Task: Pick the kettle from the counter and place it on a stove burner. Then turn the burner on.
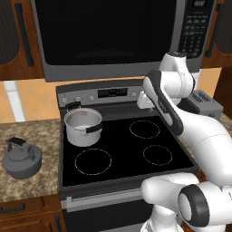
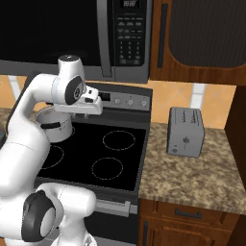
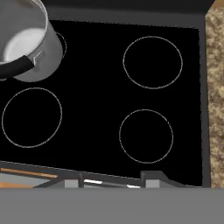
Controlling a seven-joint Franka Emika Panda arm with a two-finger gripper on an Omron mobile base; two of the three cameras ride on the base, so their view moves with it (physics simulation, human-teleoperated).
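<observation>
Nothing done: kettle [image 1: 21, 158] sat untouched at counter's [image 1: 31, 131] left edge; burners unlit, apparently; gripper [image 2: 93, 106] above stovetop [image 1: 122, 149], jaws' state untellable.

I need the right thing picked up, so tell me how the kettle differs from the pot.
The kettle is squat, rounded and dark grey; the pot is a taller, straight-sided cylinder of shiny steel. The kettle has an arched black handle over its closed top; the pot is open, with black handles at its sides. The kettle sits on the counter left of the stove; the pot sits on the stove's back left burner. Both stand upright and are metal.
</observation>
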